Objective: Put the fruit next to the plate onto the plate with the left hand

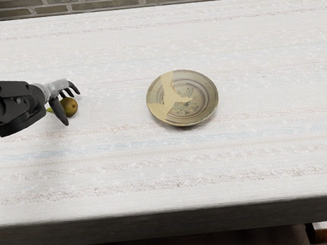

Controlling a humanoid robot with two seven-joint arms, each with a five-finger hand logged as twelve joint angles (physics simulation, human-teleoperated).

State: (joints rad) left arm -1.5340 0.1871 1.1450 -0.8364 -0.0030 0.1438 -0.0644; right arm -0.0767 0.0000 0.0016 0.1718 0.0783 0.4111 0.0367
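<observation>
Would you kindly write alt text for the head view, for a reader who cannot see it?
The left hand is at a small yellow-brown fruit on the table, left of a patterned plate. The right arm is out of view.

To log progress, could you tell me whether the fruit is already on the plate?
No, the fruit is well to the left of the plate, apart from it, at the left hand.

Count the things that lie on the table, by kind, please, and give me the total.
Fruit: 1
Plate: 1
Total: 2
</observation>
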